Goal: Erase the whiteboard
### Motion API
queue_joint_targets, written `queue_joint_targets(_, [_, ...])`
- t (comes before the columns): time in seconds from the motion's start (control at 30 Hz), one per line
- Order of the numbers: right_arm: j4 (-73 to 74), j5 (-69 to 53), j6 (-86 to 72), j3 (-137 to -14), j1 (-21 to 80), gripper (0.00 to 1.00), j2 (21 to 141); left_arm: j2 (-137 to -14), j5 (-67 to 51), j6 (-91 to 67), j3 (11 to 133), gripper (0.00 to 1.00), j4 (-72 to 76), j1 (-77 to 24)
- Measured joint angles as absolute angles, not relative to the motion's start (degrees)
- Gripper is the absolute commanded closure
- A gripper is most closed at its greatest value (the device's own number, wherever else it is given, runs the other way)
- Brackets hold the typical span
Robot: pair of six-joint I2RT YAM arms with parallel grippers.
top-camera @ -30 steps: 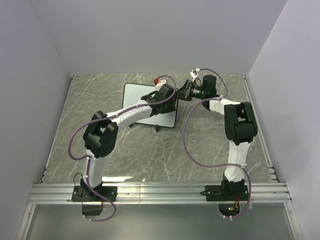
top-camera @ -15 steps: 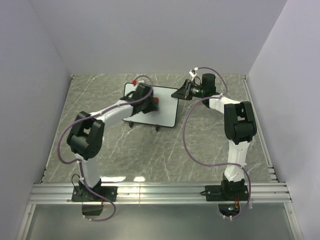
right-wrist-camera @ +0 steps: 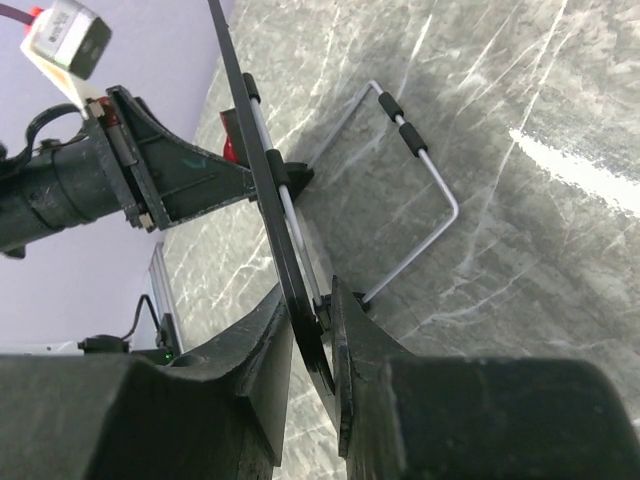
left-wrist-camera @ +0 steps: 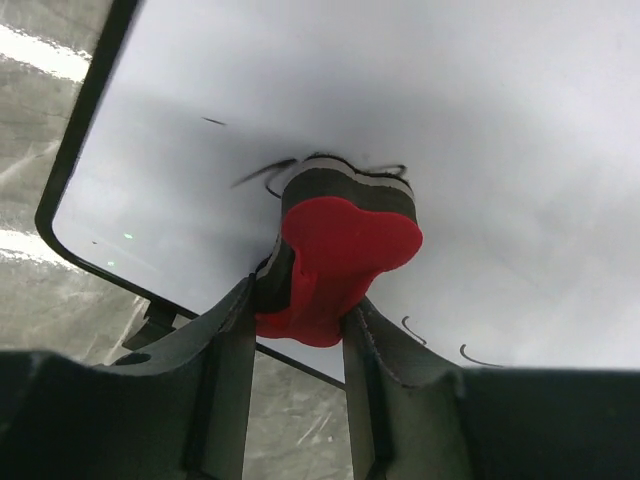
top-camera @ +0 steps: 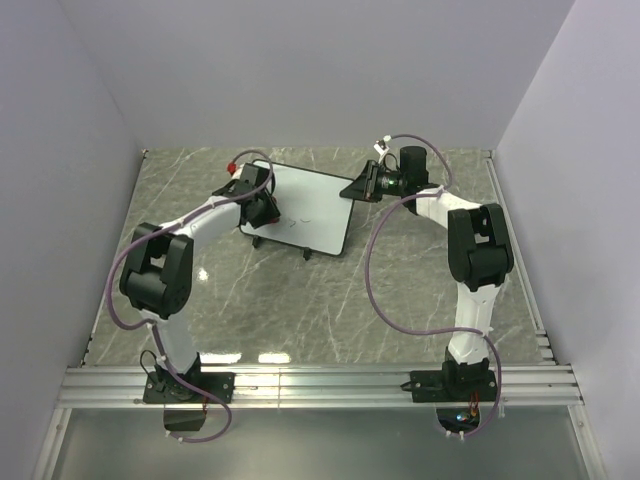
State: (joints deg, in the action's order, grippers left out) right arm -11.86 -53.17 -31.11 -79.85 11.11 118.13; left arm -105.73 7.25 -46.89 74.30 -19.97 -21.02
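The whiteboard (top-camera: 312, 203) could slip from your right claw (right-wrist-camera: 310, 300), pinched on its edge, if the left claw (left-wrist-camera: 300, 305), gripping the eraser (left-wrist-camera: 345, 245), pushes hard.

The space is closed in on three sides by plain, bare walls with a faint lilac tint: a back wall (top-camera: 320, 70), a left wall (top-camera: 50, 220) and a right wall (top-camera: 590, 200). The worktop (top-camera: 300, 300) is finished in a grey marble pattern crossed by thin white veins. Its near edge is bordered by silver aluminium rails (top-camera: 330, 385), and a narrower metal strip (top-camera: 515, 250) is set along its right side. The space is softly and evenly lit. Bright patches (top-camera: 270, 357) are reflected on the worktop near the rails. A dull grey metal panel (top-camera: 320, 440) is seen below the rails.
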Motion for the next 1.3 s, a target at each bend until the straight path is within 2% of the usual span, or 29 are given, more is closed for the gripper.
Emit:
queue_joint_targets(0.2, [-11.07,-53.12,-29.91,-79.85,11.09,1.00,117.99,-107.59,10.35,-44.86,77.21,1.00,-22.59,-29.69])
queue_joint_targets(0.37, [-11.07,-53.30,-29.47,-79.85,11.09,1.00,117.99,-110.63,6.94,-45.91,78.15,1.00,-21.98,-38.63])
queue_joint_targets(0.47, [-11.14,-53.39,-29.17,-79.85,11.09,1.00,117.99,-111.59,5.43,-46.22,78.15,1.00,-21.98,-39.83])
queue_joint_targets(0.67, [-10.48,-53.45,-28.84,-80.31,11.27,1.00,117.99,-110.39,-1.02,-46.37,75.96,1.00,-20.64,-35.11])
queue_joint_targets(0.83, [-8.29,-52.25,-28.86,-80.75,12.47,1.00,117.99,-108.95,-4.19,-46.17,73.82,1.00,-18.20,-26.06])
queue_joint_targets(1.0, [-6.61,-52.99,-28.88,-80.84,13.80,1.00,117.91,-108.92,-4.49,-46.24,73.45,1.00,-12.69,-17.72])
queue_joint_targets(1.13, [-6.02,-53.06,-28.73,-80.97,13.63,1.00,117.91,-109.27,-1.15,-45.17,73.36,1.00,-14.35,-13.02])
queue_joint_targets(1.3, [-5.80,-53.08,-28.62,-81.03,13.52,1.00,117.91,-109.47,-0.89,-44.66,73.52,1.00,-14.85,-12.27])
